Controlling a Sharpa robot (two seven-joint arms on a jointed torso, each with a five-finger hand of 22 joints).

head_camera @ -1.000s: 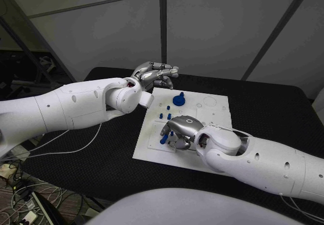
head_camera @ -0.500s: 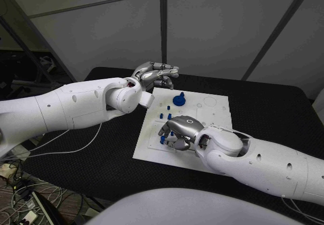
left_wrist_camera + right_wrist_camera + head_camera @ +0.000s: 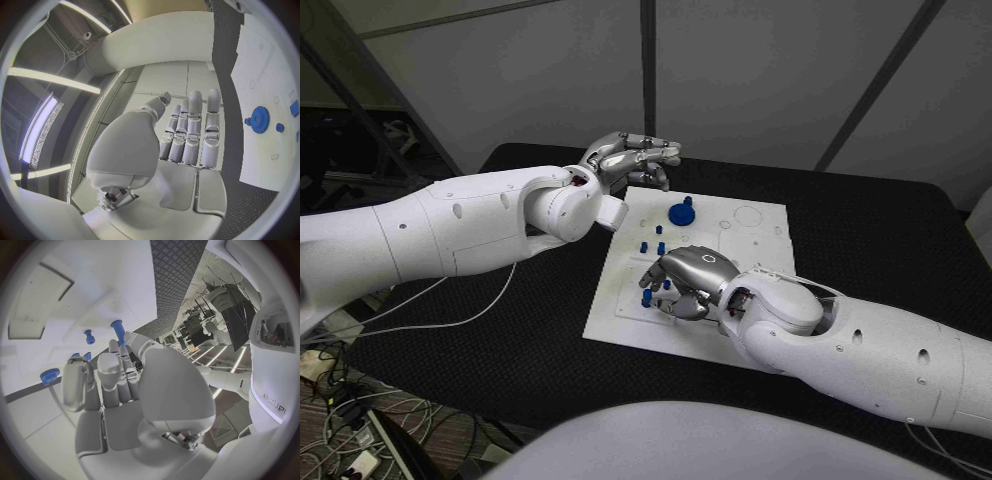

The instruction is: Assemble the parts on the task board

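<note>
the right hand (image 3: 687, 283) covers the lower middle of the task board (image 3: 747, 240) in the head view, with a small blue peg at its fingertips; whether they grip it cannot be told. the board's small holes are too fine to make out.

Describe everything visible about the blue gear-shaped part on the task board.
The blue gear is a round, toothed disc with a raised hub at its centre, plastic by its look. In the left wrist view its toothed rim and a small knob to one side show clearly. It sits on the far part of the white task board, apart from the small blue pegs nearer the robot. Neither hand touches it: the left hand is beyond the board's far corner, the right hand over the near part.
</note>
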